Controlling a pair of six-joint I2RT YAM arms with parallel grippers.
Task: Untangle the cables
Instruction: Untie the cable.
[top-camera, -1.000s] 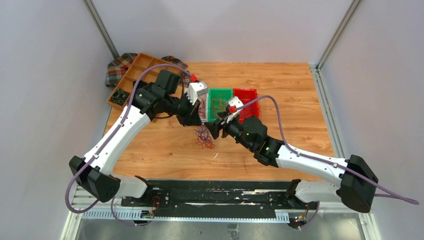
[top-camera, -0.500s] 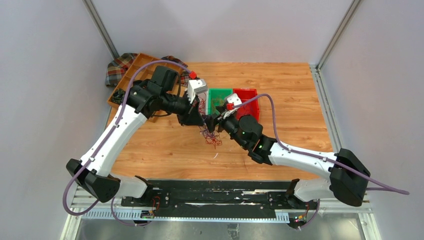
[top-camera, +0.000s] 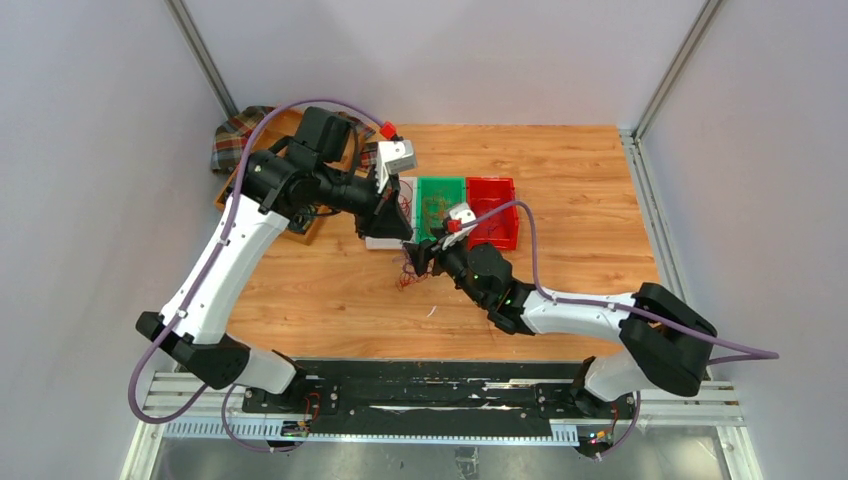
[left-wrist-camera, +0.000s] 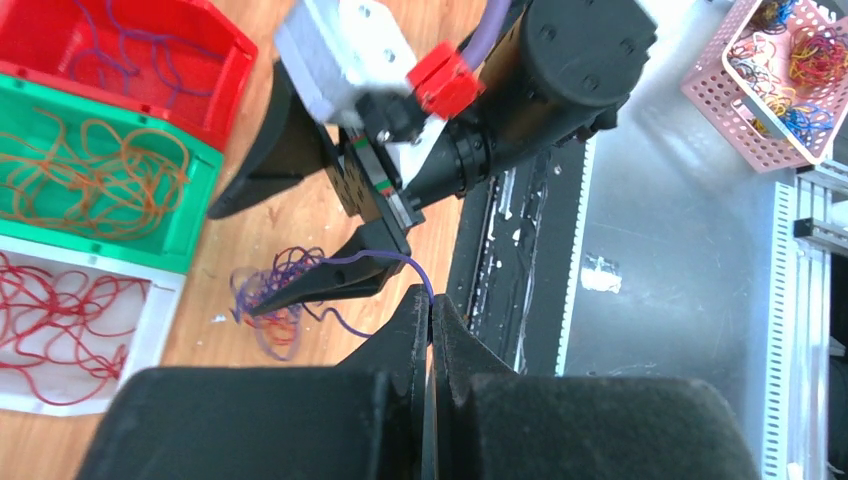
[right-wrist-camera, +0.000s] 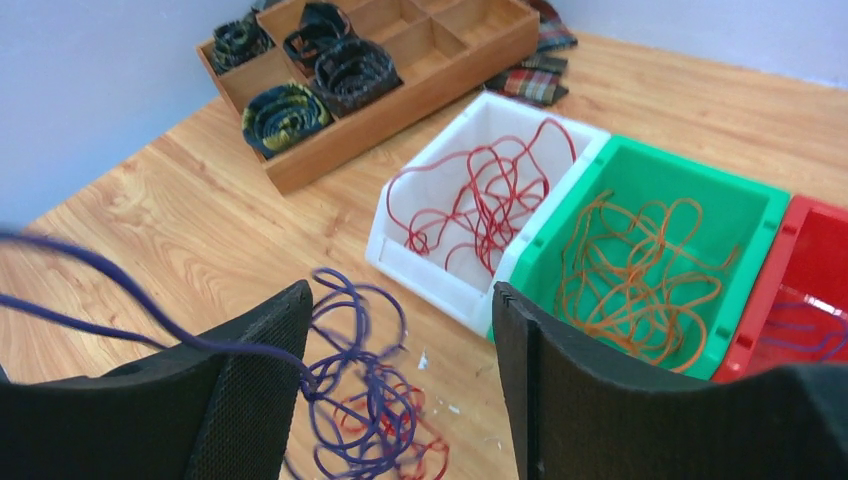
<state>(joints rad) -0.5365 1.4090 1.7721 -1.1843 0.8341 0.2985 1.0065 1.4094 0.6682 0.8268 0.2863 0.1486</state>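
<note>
The clump of purple and red cables (right-wrist-camera: 375, 420) hangs above the wooden table in front of the bins; it also shows in the top view (top-camera: 408, 274) and the left wrist view (left-wrist-camera: 268, 305). My left gripper (left-wrist-camera: 431, 302) is shut on one purple wire that runs from the clump over a finger of the right gripper. In the top view my left gripper (top-camera: 397, 228) is just behind the clump. My right gripper (right-wrist-camera: 400, 300) is open, its fingers either side of the clump, and the purple wire crosses its left finger (right-wrist-camera: 250, 390). My right gripper also shows in the top view (top-camera: 419, 258).
A white bin (right-wrist-camera: 470, 115) holds red wires, a green bin (right-wrist-camera: 745, 210) orange wires, a red bin (right-wrist-camera: 815, 230) purple wires. A wooden divided tray (right-wrist-camera: 440, 65) with black coils stands far left, on plaid cloth (top-camera: 232, 135). A pink basket (left-wrist-camera: 715, 95) sits off the table.
My left gripper has pulled back and up toward the bins with the purple wire. My right gripper has come down a little, and its arm has folded in.
</note>
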